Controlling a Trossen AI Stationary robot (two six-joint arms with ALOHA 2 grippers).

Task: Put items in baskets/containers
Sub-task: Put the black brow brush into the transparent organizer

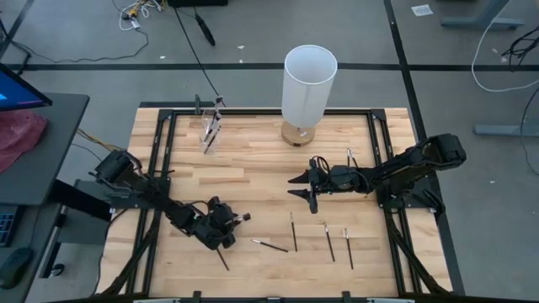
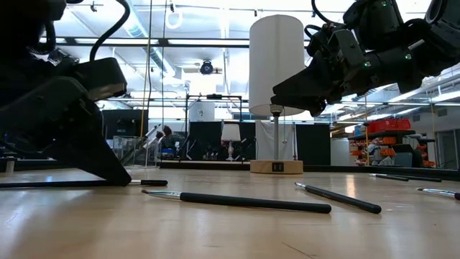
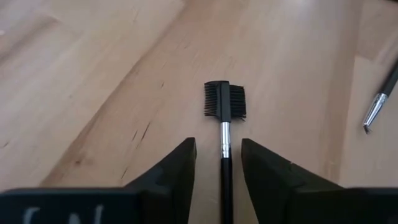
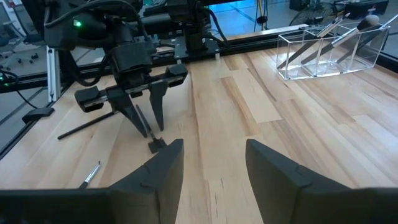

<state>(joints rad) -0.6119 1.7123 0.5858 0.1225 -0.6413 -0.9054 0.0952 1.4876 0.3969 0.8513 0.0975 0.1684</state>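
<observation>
My left gripper (image 1: 221, 232) is low over the table's near left part, open. Its fingers (image 3: 176, 169) stand on either side of a thin black comb-headed brush (image 3: 224, 102). The brush lies flat on the wood with its handle (image 3: 225, 177) running back between them, a narrow gap on each side. My right gripper (image 1: 301, 187) hangs open above the table's middle, holding nothing. Several more dark brushes (image 1: 293, 232) lie on the near middle of the table. A clear compartmented container (image 4: 323, 53) at the far left (image 1: 210, 128) holds a few brushes leaning on its rim.
A white-shaded lamp (image 1: 308, 84) stands on a wooden base at the far middle. Two brushes lie beside the right arm. A black frame (image 1: 160, 143) borders the table. The bare wood between the two grippers and the container is free.
</observation>
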